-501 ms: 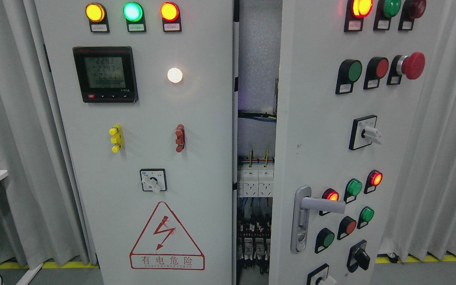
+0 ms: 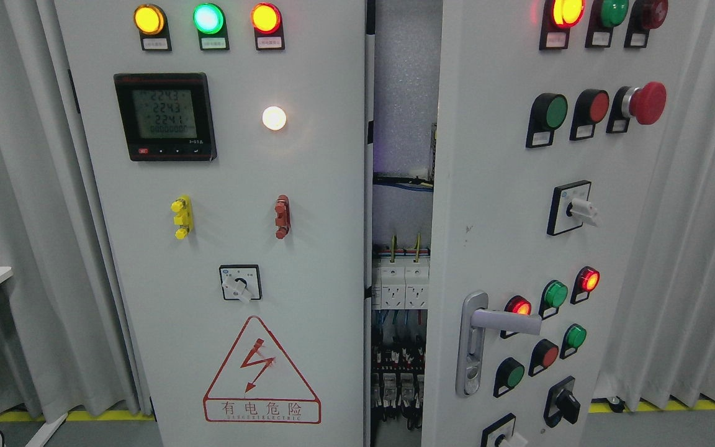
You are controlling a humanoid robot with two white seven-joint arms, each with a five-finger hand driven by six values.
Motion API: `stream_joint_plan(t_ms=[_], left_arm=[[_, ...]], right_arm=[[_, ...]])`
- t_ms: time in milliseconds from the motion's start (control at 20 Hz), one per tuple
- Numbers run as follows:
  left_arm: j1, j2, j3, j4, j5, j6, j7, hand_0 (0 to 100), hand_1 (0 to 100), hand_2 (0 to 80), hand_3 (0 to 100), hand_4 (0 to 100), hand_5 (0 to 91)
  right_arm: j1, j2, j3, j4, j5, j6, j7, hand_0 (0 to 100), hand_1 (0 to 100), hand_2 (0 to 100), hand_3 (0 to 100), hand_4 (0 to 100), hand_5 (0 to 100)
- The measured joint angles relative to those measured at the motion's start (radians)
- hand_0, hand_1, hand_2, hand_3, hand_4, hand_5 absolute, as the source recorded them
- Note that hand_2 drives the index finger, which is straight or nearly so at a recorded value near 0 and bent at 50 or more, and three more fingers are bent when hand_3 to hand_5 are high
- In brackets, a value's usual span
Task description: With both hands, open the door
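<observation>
two cabinet doors stand parted, neither robot hand in sight, so their fingers cannot be judged. the right door point(image 2: 506, 205) swings ajar, its silver handle point(image 2: 488, 329) near the lower left edge. the left door point(image 2: 227, 248) carries a meter point(image 2: 165, 116) by its upper left corner. between them, breakers point(image 2: 400, 282) show in the gap.

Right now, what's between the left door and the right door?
Head view: an open gap between left door and right door, showing breakers and wiring inside. No hand there.
</observation>
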Motion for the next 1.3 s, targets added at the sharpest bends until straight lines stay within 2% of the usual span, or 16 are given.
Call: stream_joint_plan(t_ms=[50,150,200,350,451,551,701,901,1152,1302], left_arm=[[0.010,0.005,0.000,-0.030,0.000,0.000,-0.022,30,0,2.7,3,4,0.0],[0.034,0.013,0.000,-0.097,0.000,-0.004,-0.101,30,0,2.7,3,4,0.0],[0.049,0.018,0.000,-0.136,0.000,-0.003,-0.156,30,0,2.7,3,4,0.0],[0.090,0.031,0.000,-0.256,0.000,-0.025,-0.369,30,0,2.7,3,4,0.0],[0.116,0.042,0.006,-0.342,0.000,-0.043,-0.485,30,0,2.7,3,4,0.0],[0.149,0.055,0.015,-0.439,0.000,-0.049,-0.575,30,0,2.6,3,4,0.0],[0.203,0.080,0.027,-0.597,0.016,-0.051,-0.675,30,0,2.6,3,4,0.0],[0.279,0.118,0.035,-0.818,0.085,-0.054,-0.727,30,0,2.7,3,4,0.0],[0.349,0.171,0.043,-1.102,0.153,-0.051,-0.741,30,0,2.7,3,4,0.0],[0.370,0.208,0.045,-1.240,0.220,-0.043,-0.743,30,0,2.7,3,4,0.0]], right_arm=[[0.000,0.000,0.000,0.000,0.000,0.000,0.000,22,0,0,0,0,0],[0.000,0.000,0.000,0.000,0.000,0.000,0.000,22,0,0,0,0,0],[0.000,0.000,0.000,0.000,0.000,0.000,0.000,22,0,0,0,0,0],[0.000,0.000,0.000,0.000,0.000,0.000,0.000,22,0,0,0,0,0],[0.000,0.000,0.000,0.000,0.000,0.000,0.000,22,0,0,0,0,0],[0.000,0.000,0.000,0.000,0.000,0.001,0.000,22,0,0,0,0,0],[0.000,0.000,0.000,0.000,0.000,0.001,0.000,22,0,0,0,0,0],[0.000,0.000,0.000,0.000,0.000,0.001,0.000,22,0,0,0,0,0],[0.000,0.000,0.000,0.000,0.000,0.001,0.000,22,0,0,0,0,0],[0.000,0.000,0.000,0.000,0.000,0.001,0.000,22,0,0,0,0,0]])
